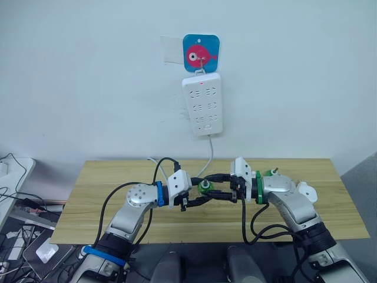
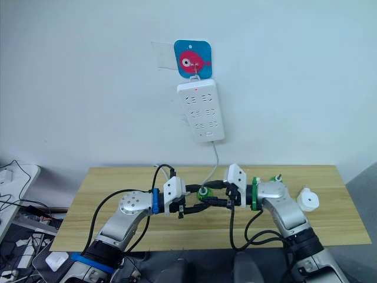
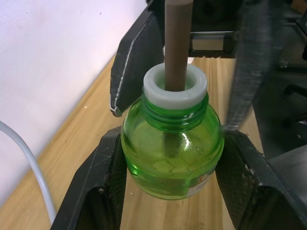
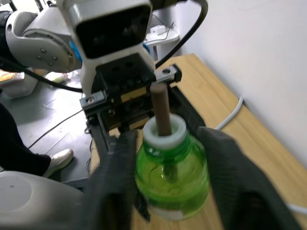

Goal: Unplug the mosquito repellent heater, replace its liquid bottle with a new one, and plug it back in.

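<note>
The long rectangular table with a light wooden top [image 2: 106,194] stands against the pale wall. On its right part, about halfway back, lies the small white rounded plastic heater [image 2: 307,200] with a round disc on its face. A little behind it and nearer to the middle stands a small green bottle with a white top [image 2: 275,177], partly hidden behind the arm. A white cable [image 1: 203,168] comes down from the wall and reaches the table's back edge near the middle.
</note>
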